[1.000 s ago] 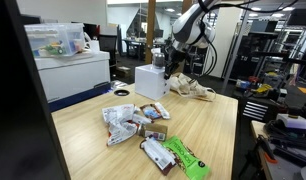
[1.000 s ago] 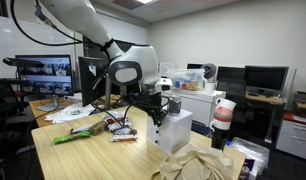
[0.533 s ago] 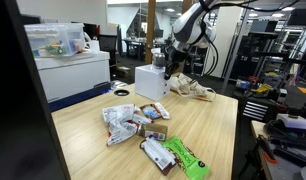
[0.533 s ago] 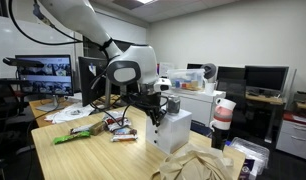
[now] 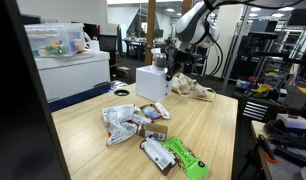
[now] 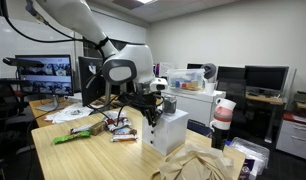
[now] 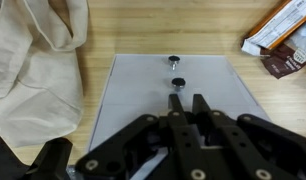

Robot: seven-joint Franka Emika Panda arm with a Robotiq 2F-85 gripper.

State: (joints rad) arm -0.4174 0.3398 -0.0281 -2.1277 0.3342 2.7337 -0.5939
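My gripper (image 7: pixel 186 98) hangs beside a white box (image 7: pixel 133 100) that stands on a wooden table (image 7: pixel 163 25). The jaws stand almost together, with only a thin slit between the fingers (image 7: pixel 198 108), and I see a knob of the box held in it. Two small black knobs (image 7: pixel 174 61) sit in a line on the side of the box, just ahead of the fingertips. A third dark spot lies right at the tips. Both exterior views show the gripper (image 5: pixel 170 72) (image 6: pixel 153 110) low beside the box (image 5: pixel 151 82) (image 6: pixel 169 132).
A crumpled beige cloth (image 7: pixel 33 60) (image 5: pixel 198 92) (image 6: pixel 198 165) lies beside the box. Several snack packets (image 5: pixel 143 125) (image 6: pixel 93 128) (image 7: pixel 283 35) are spread over the table's other end. A white cabinet with a plastic bin (image 5: pixel 53 40) stands beyond the table edge.
The arm has shifted a little sideways beside the box. The jaws keep the same narrow gap.
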